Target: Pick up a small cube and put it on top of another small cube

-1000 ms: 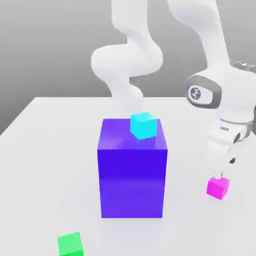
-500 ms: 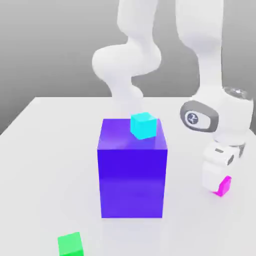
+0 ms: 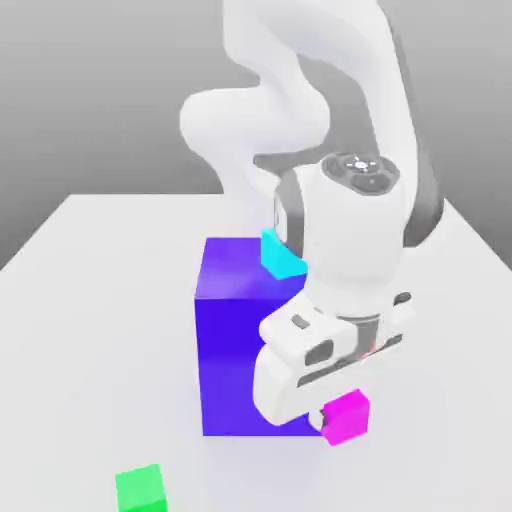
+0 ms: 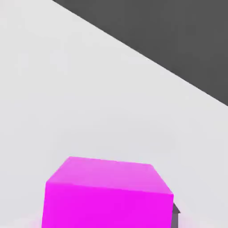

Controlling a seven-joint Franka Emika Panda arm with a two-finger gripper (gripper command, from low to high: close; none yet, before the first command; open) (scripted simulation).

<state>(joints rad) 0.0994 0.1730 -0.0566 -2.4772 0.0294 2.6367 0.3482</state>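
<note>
My fingers (image 3: 338, 418) are clenching the small magenta cube (image 3: 347, 417). In the exterior view it is sitting at my fingertips, under the white hand, and looks to be hanging just above the table (image 3: 90, 330), though contact is hard to call from this angle. In the hand view the cube (image 4: 107, 192) is sitting right against the camera, with bare table (image 4: 67, 89) stretching away beyond it and a dark finger (image 4: 175, 213) tip peeking out at one corner of the cube.

The big blue-purple block (image 3: 235, 340) is standing just beside my fingers, on the exterior view's left, with my hand overlapping its front right edge in that view. I'm not reading any touch between cube and block. The cyan cube (image 3: 279, 255) is resting on top of that block near its far right corner, above my fingers and partly hidden behind my wrist. The green cube (image 3: 140, 489) is lying on the table well apart from my fingers, below them and toward the exterior view's left, near the front edge.

My arm (image 3: 300, 110) is curving down from behind the block.
</note>
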